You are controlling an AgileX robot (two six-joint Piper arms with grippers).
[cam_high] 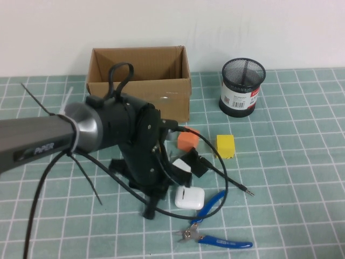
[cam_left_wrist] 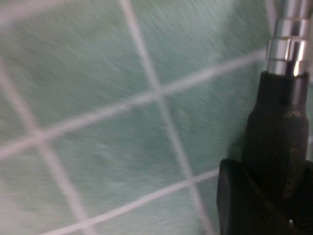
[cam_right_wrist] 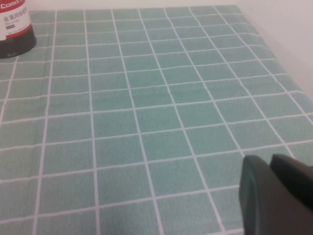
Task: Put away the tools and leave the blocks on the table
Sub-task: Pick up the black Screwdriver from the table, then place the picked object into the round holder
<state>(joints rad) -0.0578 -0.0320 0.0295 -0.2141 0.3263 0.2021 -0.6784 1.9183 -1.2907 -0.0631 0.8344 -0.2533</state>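
My left gripper (cam_high: 151,204) points down at the teal grid table (cam_high: 302,162), left of the white earbud case (cam_high: 190,197). In the left wrist view its fingers (cam_left_wrist: 235,203) are closed against the thick black-handled screwdriver (cam_left_wrist: 286,127), whose metal collar shows beyond them. The thin rod-like screwdriver (cam_high: 229,177) lies slantwise at the centre, with the blue-handled pliers (cam_high: 215,222) spread near the front edge. The orange block (cam_high: 188,141) and yellow block (cam_high: 225,146) sit side by side; a white block (cam_high: 181,165) peeks out beside my arm. My right gripper (cam_right_wrist: 276,193) is shut over bare mat.
An open cardboard box (cam_high: 140,81) stands at the back, and a black mesh pen cup (cam_high: 242,86) to its right, also in the right wrist view (cam_right_wrist: 14,29). A black angular piece (cam_high: 195,162) lies by the blocks. A loose black cable (cam_high: 129,186) loops off my left arm.
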